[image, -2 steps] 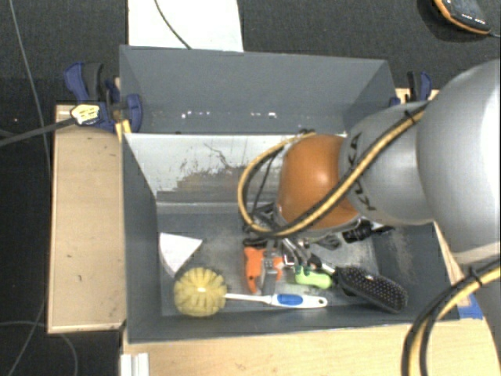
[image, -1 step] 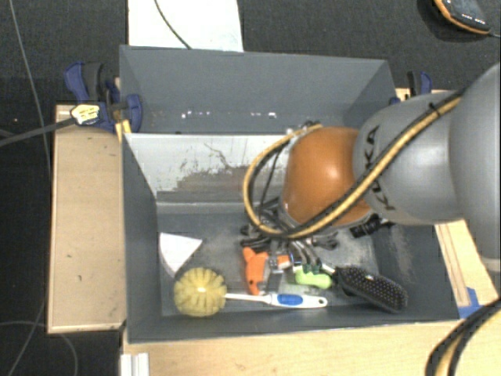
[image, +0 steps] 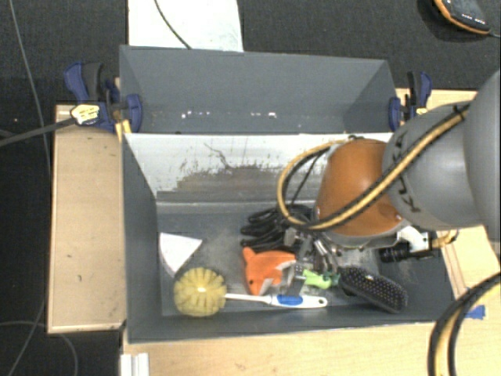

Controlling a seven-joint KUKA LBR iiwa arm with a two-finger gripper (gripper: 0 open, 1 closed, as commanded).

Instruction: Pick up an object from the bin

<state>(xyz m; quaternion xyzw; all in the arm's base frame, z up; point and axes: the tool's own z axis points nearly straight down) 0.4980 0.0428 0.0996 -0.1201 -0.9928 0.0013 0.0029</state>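
My gripper (image: 304, 263) is low in the front middle of the bin, under the arm's orange cover. It hangs right beside an orange plastic piece (image: 261, 266) on its left and over a small green thing (image: 319, 279). Just in front of it lies a white brush handle with a blue patch (image: 290, 301). That handle runs left to a round yellow bristle head (image: 200, 291). A black hairbrush (image: 374, 289) lies on the gripper's right. I see nothing held.
A black tangled thing (image: 264, 223) lies behind the gripper toward the bin's middle. A white triangular scrap (image: 178, 249) rests at the left. The arm and its cables cover the bin's right side.
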